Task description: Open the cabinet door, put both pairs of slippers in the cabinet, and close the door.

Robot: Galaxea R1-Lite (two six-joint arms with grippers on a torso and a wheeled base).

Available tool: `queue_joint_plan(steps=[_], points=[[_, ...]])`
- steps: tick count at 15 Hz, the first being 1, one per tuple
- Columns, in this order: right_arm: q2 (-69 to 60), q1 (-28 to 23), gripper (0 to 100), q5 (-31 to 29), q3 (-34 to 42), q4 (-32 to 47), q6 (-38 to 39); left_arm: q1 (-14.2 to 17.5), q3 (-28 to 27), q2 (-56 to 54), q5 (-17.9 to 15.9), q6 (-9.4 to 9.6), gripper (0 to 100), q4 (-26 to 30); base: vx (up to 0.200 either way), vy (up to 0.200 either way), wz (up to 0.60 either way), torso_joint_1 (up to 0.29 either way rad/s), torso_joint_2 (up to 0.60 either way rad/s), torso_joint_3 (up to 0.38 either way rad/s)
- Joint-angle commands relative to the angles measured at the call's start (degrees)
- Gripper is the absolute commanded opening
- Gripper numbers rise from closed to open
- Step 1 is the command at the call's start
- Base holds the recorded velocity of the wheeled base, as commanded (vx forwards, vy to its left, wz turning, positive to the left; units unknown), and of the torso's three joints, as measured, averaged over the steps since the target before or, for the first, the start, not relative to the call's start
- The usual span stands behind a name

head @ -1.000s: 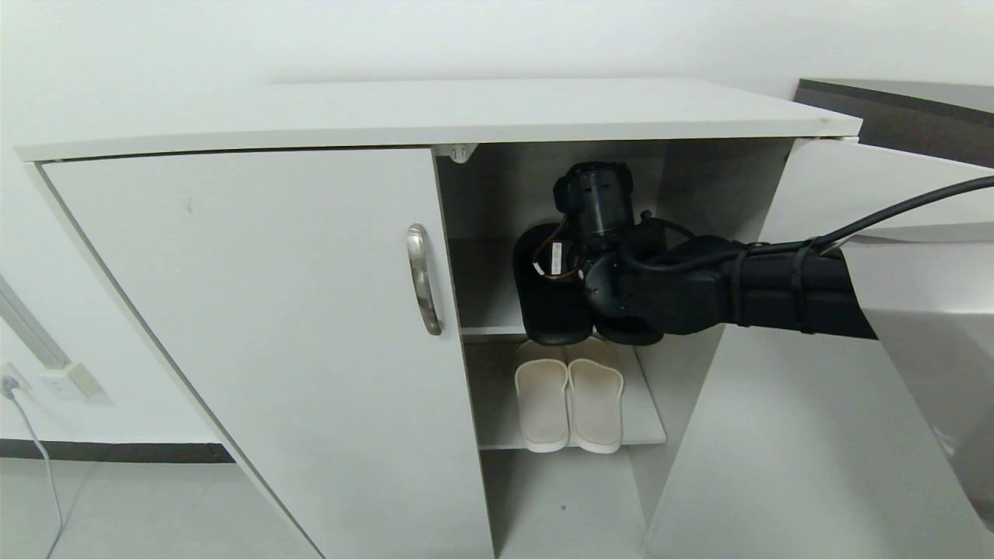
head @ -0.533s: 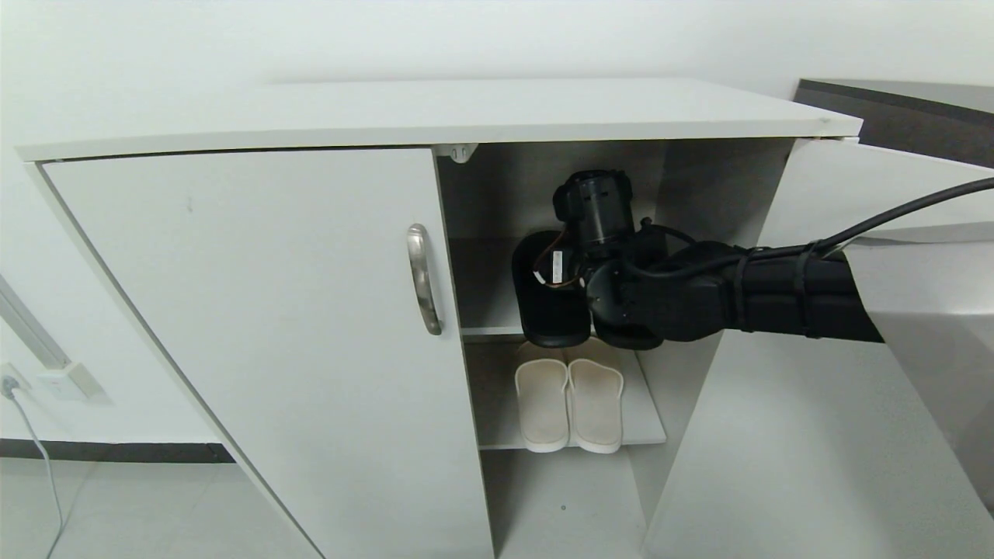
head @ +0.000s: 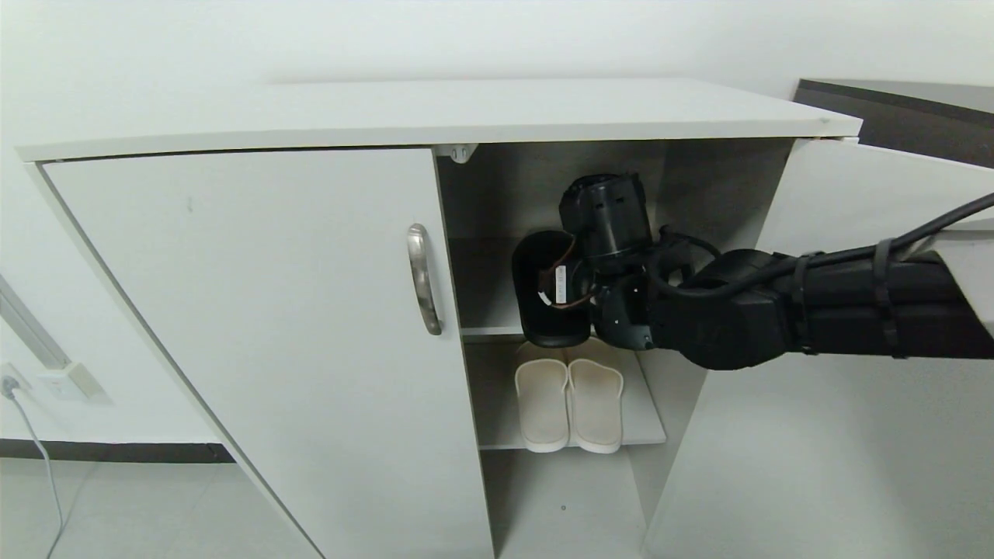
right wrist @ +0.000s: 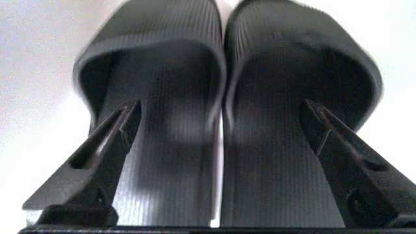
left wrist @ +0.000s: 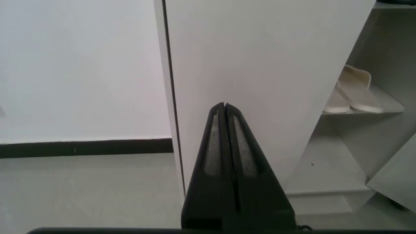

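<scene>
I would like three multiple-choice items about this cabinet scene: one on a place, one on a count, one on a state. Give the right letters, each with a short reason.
1. The pair of plain white slippers lies:
A) on the floor
B) on the shelf just under the pair of black ribbed slippers
C) above that black pair

2. Slippers inside the white two-door cabinet:
A) two
B) four
C) six

3. The right gripper has its jaws:
A) open
B) shut on a white slipper
C) shut on the door handle

Key:
1 B: the white pair sits one level below the black pair.
2 B: two white and two black slippers show.
3 A: the right wrist view shows the jaws spread wide over the black pair.
</scene>
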Motion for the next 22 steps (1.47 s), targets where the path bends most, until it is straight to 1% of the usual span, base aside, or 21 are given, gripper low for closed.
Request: queue_joint_plan(steps=[1, 4, 6, 9, 12, 13, 15, 22], points=[[-7.4, 2.3, 100, -0.1, 8.6, -3.4, 0.0, 0.0, 0.0, 0.0, 0.1, -0.04, 0, 0.0, 0.0, 0.0, 0.0, 0.0, 0.0, 0.0], [-14.2, 3.5, 100, 0.8, 20.3, -9.5, -0.2, 0.0, -0.1, 0.0, 0.0, -0.04, 0, 0.0, 0.0, 0.0, 0.0, 0.0, 0.0, 0.0], [-17.8, 4.2, 100, 4.5, 28.2, -15.0, -0.3, 0.0, 0.0, 0.0, 0.0, -0.04, 0, 0.0, 0.0, 0.0, 0.0, 0.0, 0.0, 0.0], [-20.5, 4.3, 100, 9.3, 36.7, -22.1, -0.4, 0.0, -0.1, 0.0, 0.0, 0.05, 0, 0.0, 0.0, 0.0, 0.0, 0.0, 0.0, 0.0], [-21.0, 4.9, 100, 10.7, 40.3, -26.2, -0.4, 0.0, 0.0, 0.0, -0.2, 0.05, 0, 0.0, 0.0, 0.0, 0.0, 0.0, 0.0, 0.0], [-21.0, 5.3, 0, 10.7, 41.4, -27.4, -0.4, 0.0, 0.0, 0.0, -0.2, 0.05, 0, 0.0, 0.0, 0.0, 0.0, 0.0, 0.0, 0.0], [-20.9, 6.1, 0, 11.1, 42.5, -29.0, -0.4, 0.0, -0.1, 0.0, -0.2, 0.05, 0, 0.0, 0.0, 0.0, 0.0, 0.0, 0.0, 0.0], [-19.1, 7.3, 0, 11.4, 42.6, -29.1, -0.1, 0.0, 0.0, 0.0, -0.1, 0.05, 0, 0.0, 0.0, 0.0, 0.0, 0.0, 0.0, 0.0]])
